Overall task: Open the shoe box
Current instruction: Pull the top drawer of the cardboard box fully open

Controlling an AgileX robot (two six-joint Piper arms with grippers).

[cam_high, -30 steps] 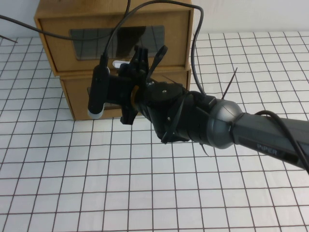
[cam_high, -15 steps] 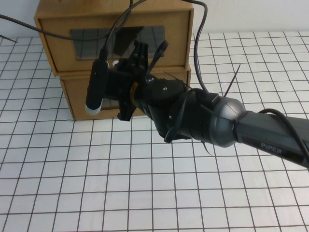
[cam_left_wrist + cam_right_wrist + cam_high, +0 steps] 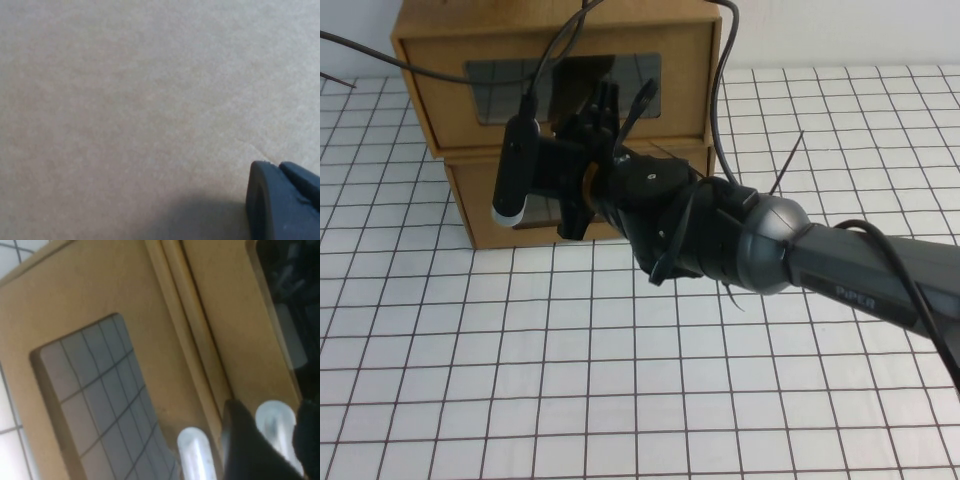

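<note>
Shoebox point(image 3: 692, 70) shut; right pincer point(image 3: 628, 102) straddles handle point(image 3: 272, 422).

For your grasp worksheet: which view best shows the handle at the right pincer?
Right wrist view: the handle sits between the open right pincer's fingers. High view: arm hides it. Left wrist: left pincer against cardboard.

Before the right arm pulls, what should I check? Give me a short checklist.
1. Right gripper at the front of the stacked shoe boxes, open: ok.
2. Handle between its fingers: ok.
3. Grip closed on handle: not ok.
4. Second handle outside the jaws: ok.
5. Which box the handle belongs to: cannot tell.
6. Left gripper clear of the pull path: cannot tell; it sits close to a plain tan surface.
</note>
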